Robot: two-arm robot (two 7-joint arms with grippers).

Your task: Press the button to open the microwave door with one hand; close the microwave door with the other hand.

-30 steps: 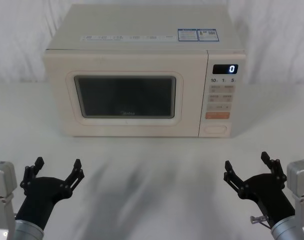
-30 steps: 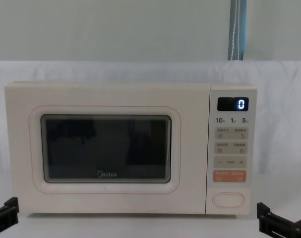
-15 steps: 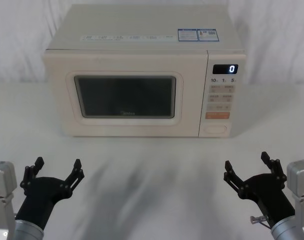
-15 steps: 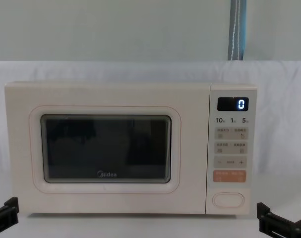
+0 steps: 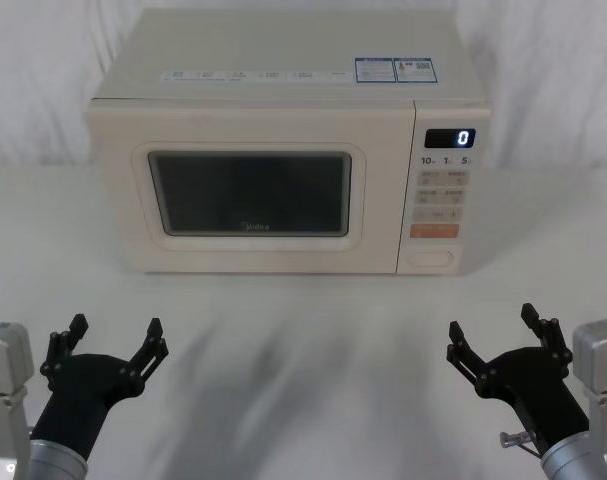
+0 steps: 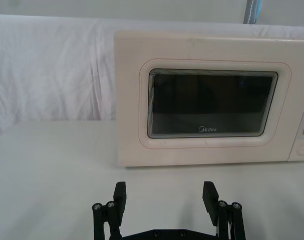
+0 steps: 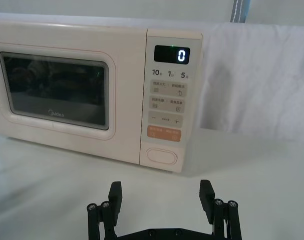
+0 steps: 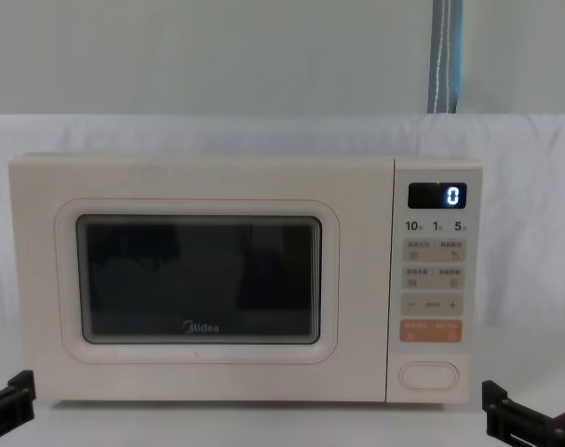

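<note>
At the tabletop's near edge, left gripper [image 5: 113, 340] and right gripper [image 5: 498, 330] are held spread | microwave door [image 5: 248, 190] is shut | button [image 5: 430, 258] must be pressed first

The left claw [image 5: 113, 338] and right claw [image 5: 493, 330] hover low, well apart, fingers spread wide.

Both grippers were matte black, the left gripper [image 5: 113, 335] and the right gripper [image 5: 495, 330] each ending in blocky fingers on thin linked bars. Small round screws dotted the finger joints. Silver-grey metal brackets sat at the wrists.
</note>
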